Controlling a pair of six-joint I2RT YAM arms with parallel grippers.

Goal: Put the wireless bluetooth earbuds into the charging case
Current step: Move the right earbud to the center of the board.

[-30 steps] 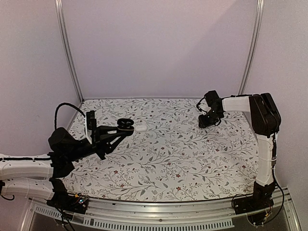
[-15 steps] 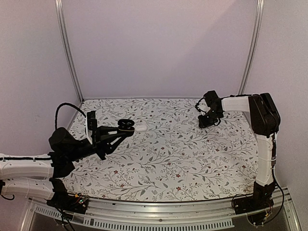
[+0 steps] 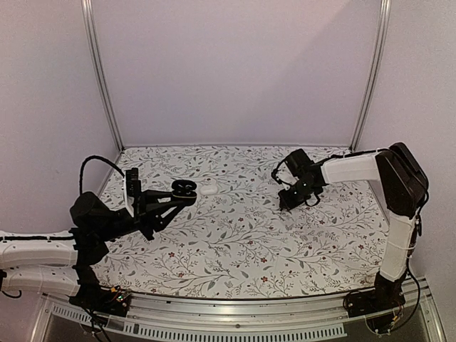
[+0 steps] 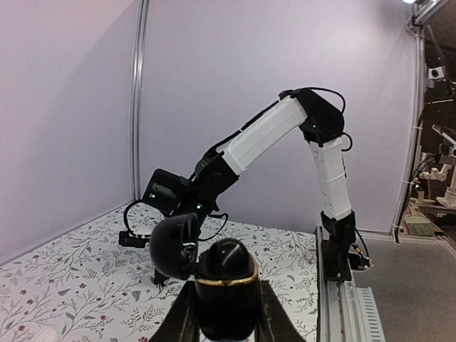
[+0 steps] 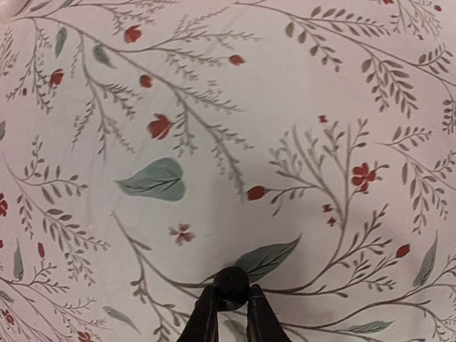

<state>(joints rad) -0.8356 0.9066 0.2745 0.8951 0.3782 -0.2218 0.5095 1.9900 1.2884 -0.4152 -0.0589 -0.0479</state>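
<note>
the left gripper (image 3: 179, 195) hangs over the far-left part of the tabletop (image 3: 235, 249), its fingers (image 4: 184, 313) pressed against both sides of the black charging case (image 4: 225, 281). the case has a gold band and its lid (image 4: 174, 245) is swung open. just beside it, towards the right edge, a white pebble-shaped case (image 3: 209, 189) lies on the floral cloth. the right gripper (image 5: 229, 303) reaches in from the far-right corner towards the middle and points down at the cloth, its fingertips pinching one tiny dark earbud (image 5: 231, 283). i cannot tell whether the earbud touches the cloth, nor where the second earbud is.
</note>
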